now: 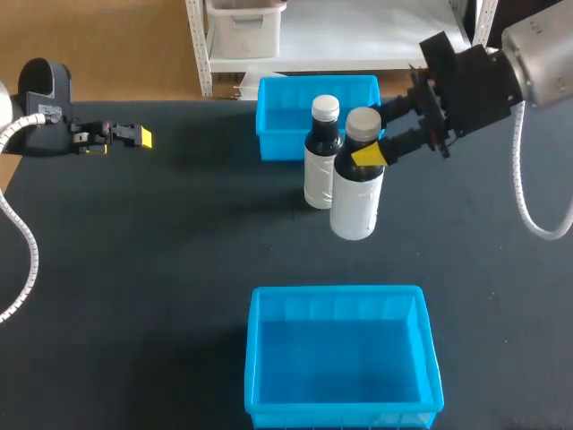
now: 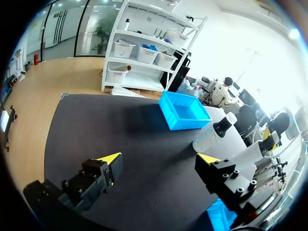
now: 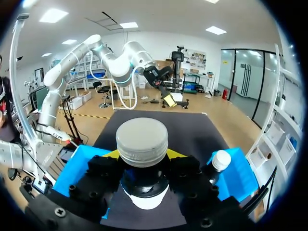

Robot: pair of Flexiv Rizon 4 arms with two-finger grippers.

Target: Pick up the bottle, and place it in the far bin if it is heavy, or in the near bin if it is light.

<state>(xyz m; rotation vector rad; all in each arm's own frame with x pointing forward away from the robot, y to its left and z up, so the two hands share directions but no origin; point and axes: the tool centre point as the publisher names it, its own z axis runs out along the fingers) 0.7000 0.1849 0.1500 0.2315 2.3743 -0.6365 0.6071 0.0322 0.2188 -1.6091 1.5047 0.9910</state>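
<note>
Bottle (image 1: 356, 188) upright in right hand (image 1: 366, 136)

Black matte tabletop (image 1: 161, 269), evenly lit

The right tool (image 3: 144, 161) has its two black fingers pressed on a dark bottle (image 3: 143, 142) with a ribbed grey cap and a white label, one finger on each side of the neck. A little yellow from each tip peeks out behind the cap. The black counter (image 3: 192, 130) stretches ahead. A blue plastic bin (image 3: 77, 166) sits beside the tool on one side. On the other side is a second blue plastic bin (image 3: 240, 177), and a second dark bottle (image 3: 220, 161) with a white cap stands close by it. Far across the counter hangs the left tool (image 3: 167, 98) on its silver arm.
</note>
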